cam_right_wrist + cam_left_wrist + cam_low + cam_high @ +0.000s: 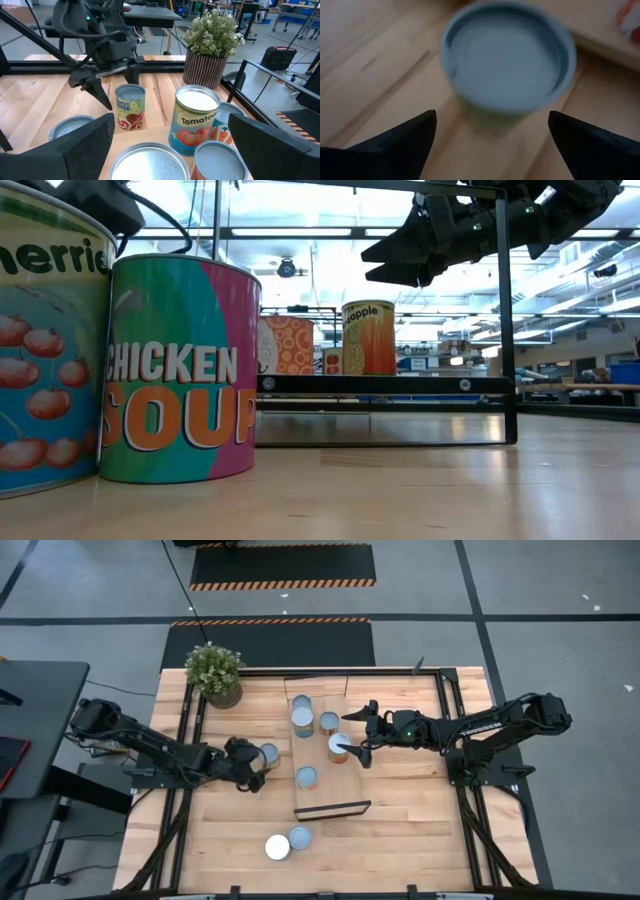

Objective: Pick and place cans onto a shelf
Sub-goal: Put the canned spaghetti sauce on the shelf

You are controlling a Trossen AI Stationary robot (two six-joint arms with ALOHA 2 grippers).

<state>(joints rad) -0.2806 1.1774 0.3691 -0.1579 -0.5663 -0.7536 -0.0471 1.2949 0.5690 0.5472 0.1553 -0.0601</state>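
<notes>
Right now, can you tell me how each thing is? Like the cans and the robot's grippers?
Left gripper: open, at a can.
Can by left gripper: upright on the table, not held.
Right gripper: open, above the shelf, holding nothing.
Shelf: carrying five upright cans.
Two front cans: upright on the table, side by side.
Potted plant: upright at the table's back.

Eight cans (302,716), one shelf (330,780), one plant (214,668).
</notes>
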